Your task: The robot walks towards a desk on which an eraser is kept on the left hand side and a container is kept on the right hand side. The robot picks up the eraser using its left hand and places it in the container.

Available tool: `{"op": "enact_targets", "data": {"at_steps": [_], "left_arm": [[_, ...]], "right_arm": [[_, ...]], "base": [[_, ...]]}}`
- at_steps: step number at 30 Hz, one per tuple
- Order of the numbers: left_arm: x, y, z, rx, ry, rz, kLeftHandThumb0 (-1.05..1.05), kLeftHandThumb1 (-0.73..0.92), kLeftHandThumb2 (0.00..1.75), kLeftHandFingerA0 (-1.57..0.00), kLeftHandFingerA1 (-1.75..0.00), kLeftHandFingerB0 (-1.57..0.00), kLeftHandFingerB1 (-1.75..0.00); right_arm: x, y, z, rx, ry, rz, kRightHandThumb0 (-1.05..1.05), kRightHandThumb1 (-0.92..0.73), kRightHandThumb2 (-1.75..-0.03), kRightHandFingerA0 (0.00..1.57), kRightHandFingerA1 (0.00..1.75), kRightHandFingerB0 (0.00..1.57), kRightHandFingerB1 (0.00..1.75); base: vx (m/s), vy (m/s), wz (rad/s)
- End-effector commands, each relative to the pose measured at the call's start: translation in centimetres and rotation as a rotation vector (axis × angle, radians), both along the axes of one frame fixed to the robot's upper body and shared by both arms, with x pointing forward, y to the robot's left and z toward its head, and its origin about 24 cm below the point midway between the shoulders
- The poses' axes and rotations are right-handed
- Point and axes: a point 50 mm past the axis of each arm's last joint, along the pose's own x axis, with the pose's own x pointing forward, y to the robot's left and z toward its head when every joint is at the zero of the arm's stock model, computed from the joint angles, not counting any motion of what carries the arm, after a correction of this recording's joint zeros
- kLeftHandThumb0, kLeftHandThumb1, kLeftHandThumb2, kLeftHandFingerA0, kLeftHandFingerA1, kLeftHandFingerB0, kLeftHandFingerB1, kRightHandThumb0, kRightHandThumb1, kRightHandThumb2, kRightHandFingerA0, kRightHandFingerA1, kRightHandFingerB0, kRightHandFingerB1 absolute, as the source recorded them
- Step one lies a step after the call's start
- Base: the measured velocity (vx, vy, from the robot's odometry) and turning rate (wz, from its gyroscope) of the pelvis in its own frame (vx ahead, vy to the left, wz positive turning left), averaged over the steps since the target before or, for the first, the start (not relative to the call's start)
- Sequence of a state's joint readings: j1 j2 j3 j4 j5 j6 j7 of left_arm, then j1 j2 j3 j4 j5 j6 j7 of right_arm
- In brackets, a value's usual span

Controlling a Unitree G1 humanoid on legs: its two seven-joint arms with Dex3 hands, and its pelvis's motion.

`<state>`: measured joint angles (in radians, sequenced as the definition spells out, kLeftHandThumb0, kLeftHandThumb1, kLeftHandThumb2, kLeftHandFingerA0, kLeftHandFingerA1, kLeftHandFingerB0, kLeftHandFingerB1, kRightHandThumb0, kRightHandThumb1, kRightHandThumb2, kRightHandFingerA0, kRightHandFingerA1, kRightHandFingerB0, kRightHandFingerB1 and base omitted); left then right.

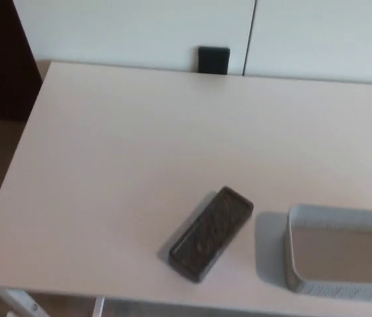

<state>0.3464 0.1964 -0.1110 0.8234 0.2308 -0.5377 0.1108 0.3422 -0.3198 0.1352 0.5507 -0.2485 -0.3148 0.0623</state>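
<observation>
Neither hand shows, so whether either is spread or closed cannot be told. Nearest, the eraser (211, 234) lies slantwise by the desk's (107, 165) front edge, just beside the empty container (290, 264), apart from it. A left hand coming in could nudge it off the edge or against the container wall.
</observation>
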Motion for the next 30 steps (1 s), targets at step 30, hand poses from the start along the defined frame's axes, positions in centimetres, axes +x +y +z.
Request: {"op": "enact_targets", "data": {"at_steps": [30], "left_arm": [[-1.25,0.46,0.03,-0.015,0.005,0.02,-0.21,0.56,0.56,-0.4,-0.45,-0.29,-0.34]], "right_arm": [[-0.47,-0.19,-0.26,-0.019,0.061,0.021,-0.57,-0.78,-0.73,0.09,0.67,0.05,0.4]], "base": [[-0.08,-0.011,0.05]]}}
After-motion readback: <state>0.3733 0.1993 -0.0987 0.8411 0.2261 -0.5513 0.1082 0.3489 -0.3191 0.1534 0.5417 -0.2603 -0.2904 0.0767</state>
